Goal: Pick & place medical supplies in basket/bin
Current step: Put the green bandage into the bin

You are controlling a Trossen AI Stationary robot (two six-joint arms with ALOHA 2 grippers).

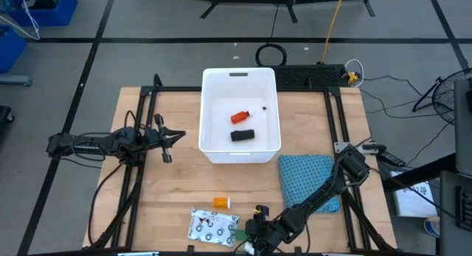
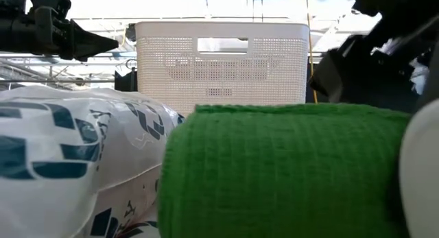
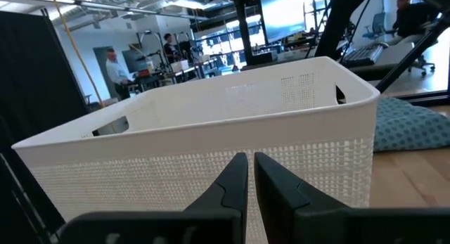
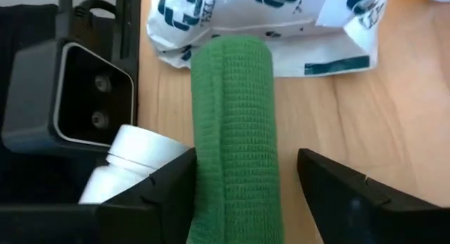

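At the worktop's [image 1: 169, 189] near edge, right claw [image 4: 246, 184] down low with fingers spread, one either side of the green block [image 4: 235, 138]. Looks like a roll of green ribbed wrap, lying lengthwise between the two dark fingers [image 4: 351, 191], gap visible on one side, other finger close against it or nearly so; contact not clear. Small white bottle [image 4: 130, 163] on its side just beside the roll, against the outer face of one finger and next to a black camera housing [image 4: 67, 89]. Flat white packet with dark prints [image 4: 267, 22] just beyond the roll's far end, touching or nearly touching it. From above, same cluster at the near edge: packet [image 1: 212, 227], claw [image 1: 258, 228] at its right side, orange bottle [image 1: 223, 203] a little farther in, apart from the claw. Blue knitted cloth [image 1: 310, 178] to the right, partly under the right arm.

White tub [image 1: 214, 149] at the middle of the worktop, well apart from the right claw, with red tube [image 1: 241, 116] and black block [image 1: 242, 135] lying on its floor.

Left claw [image 3: 246, 170] pressed together, empty, held in the air left of the tub, tips pointed at its perforated side wall, not touching.
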